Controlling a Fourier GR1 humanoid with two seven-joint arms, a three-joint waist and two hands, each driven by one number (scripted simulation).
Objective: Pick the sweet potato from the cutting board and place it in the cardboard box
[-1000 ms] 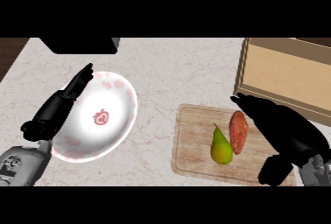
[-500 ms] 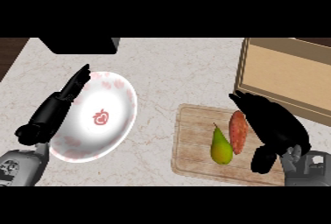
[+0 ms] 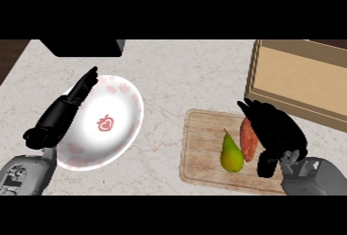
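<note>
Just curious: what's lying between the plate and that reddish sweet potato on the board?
In the head view, a green pear lies on the cutting board, between the plate and the sweet potato.

No readable text, labels or numbers on any surface in view.

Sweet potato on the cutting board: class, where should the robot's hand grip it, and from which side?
Grip the sweet potato across its narrow middle, coming from above on its right, where the right hand hovers. It lies lengthwise, and the pear crowds its left flank.
</note>
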